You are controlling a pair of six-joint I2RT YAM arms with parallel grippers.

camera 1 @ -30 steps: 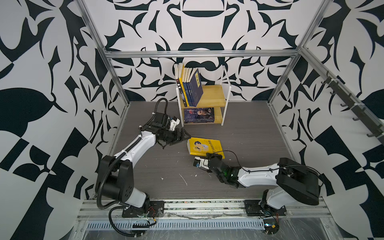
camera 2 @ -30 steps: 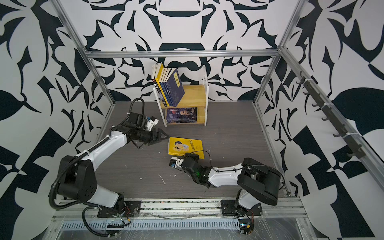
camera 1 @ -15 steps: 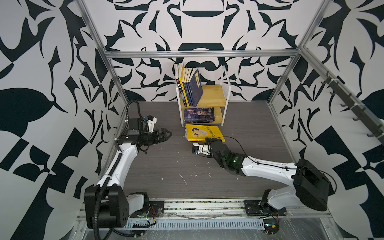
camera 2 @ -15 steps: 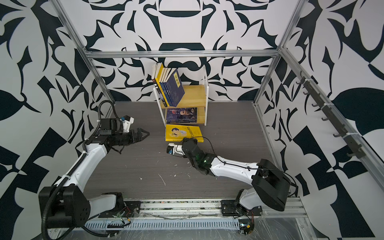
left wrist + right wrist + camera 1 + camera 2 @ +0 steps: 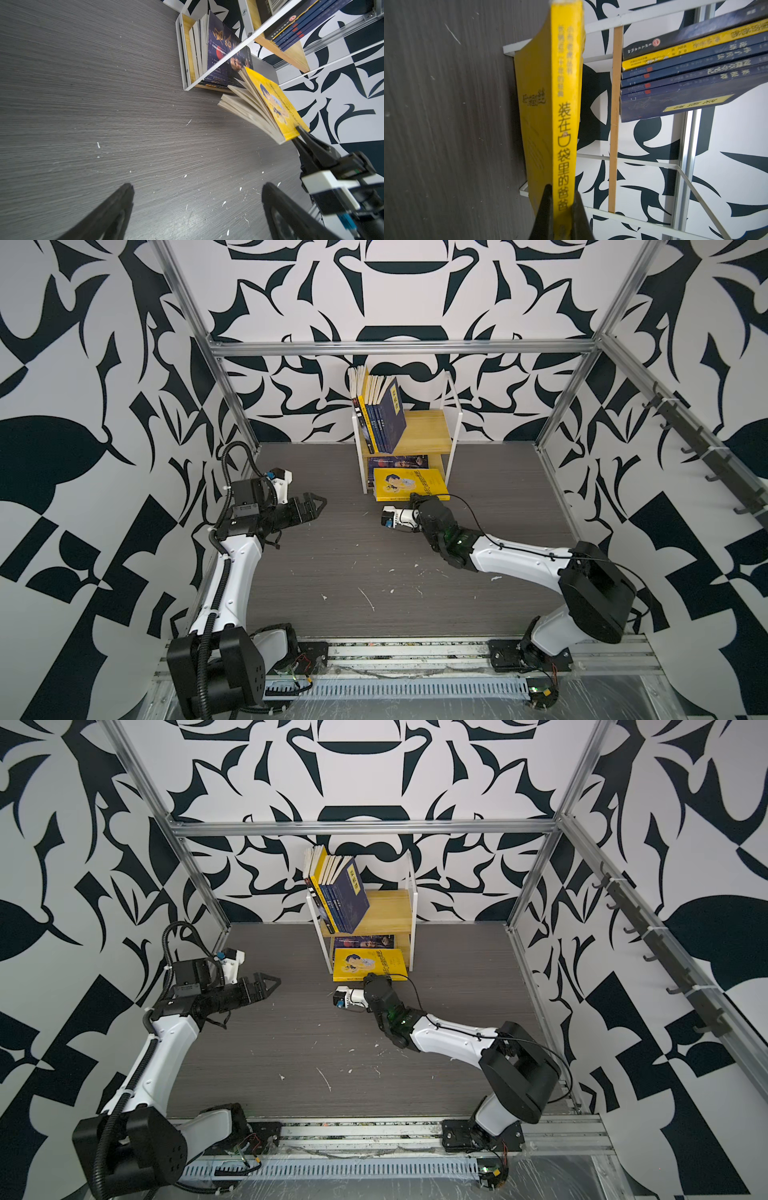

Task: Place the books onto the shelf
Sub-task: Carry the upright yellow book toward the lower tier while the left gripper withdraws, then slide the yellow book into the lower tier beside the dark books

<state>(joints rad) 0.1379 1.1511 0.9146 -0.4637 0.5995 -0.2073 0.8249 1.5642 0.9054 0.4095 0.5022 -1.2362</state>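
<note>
My right gripper (image 5: 561,195) is shut on the spine of a bright yellow book (image 5: 566,83). In both top views the yellow book (image 5: 409,489) (image 5: 370,964) hangs tilted just in front of the lower tier of the shelf (image 5: 428,431) (image 5: 386,911). Its pages fan out in the left wrist view (image 5: 272,104). Several navy and yellow books (image 5: 382,414) (image 5: 340,898) lean on the top tier. A navy portrait book (image 5: 397,462) stands in the lower tier. My left gripper (image 5: 316,506) (image 5: 197,187) is open and empty, far to the left over the floor.
White flecks (image 5: 368,599) are scattered on the dark wood-grain floor (image 5: 332,556). Aluminium frame posts (image 5: 232,398) stand at the back corners. A rail of black hooks (image 5: 706,456) runs along the right wall. The patterned walls close in on three sides.
My right gripper has carried the yellow book from the middle of the floor up to the shelf's lower tier. My left arm has drawn back to the left and its jaws have opened wider.
</note>
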